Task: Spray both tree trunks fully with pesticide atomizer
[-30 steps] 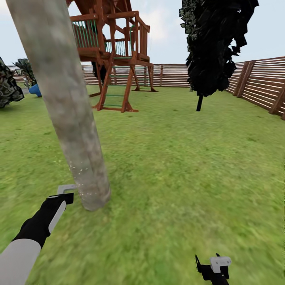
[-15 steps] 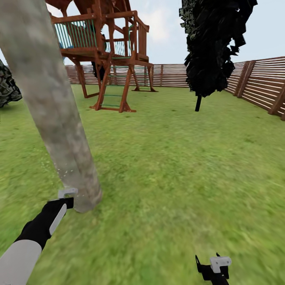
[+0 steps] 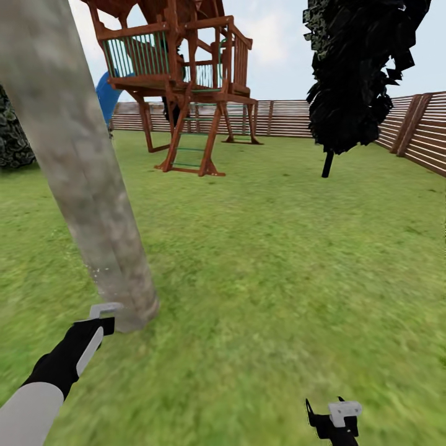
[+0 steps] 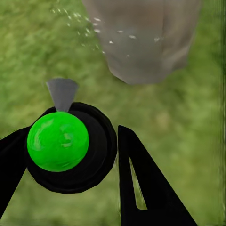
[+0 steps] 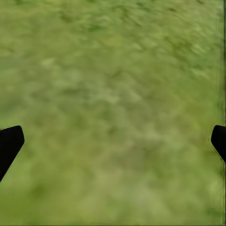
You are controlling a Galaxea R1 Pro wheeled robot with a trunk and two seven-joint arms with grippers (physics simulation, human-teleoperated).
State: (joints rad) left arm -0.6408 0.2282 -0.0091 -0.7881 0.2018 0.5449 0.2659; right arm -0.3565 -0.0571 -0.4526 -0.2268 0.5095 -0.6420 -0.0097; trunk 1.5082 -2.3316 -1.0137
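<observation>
The left tool [image 4: 70,155], two black fingers [image 4: 141,183], is closed around the pesticide atomizer [image 4: 66,146], a black round-bodied sprayer with a glossy green ball top and a grey cone nozzle. The nozzle points away from the tool toward the thick mottled beige-grey tree trunk [image 4: 141,37], which stands just ahead of it, and pale specks of spray [image 4: 96,26] dot the trunk's foot and the air beside it. In the head view the left tool [image 3: 102,313] sits low beside the base of that trunk [image 3: 93,186], very near it. The right tool [image 5: 113,141] hangs well apart to the other side, its black fingertips [image 5: 9,143] spread wide with nothing between them, above the flat green grass floor [image 5: 113,84]. Farther out beyond both tools stand a red-brown wooden play tower [image 3: 179,80], a near-black narrow conifer [image 3: 359,68] and a brown horizontal-slat fence [image 3: 421,133].
</observation>
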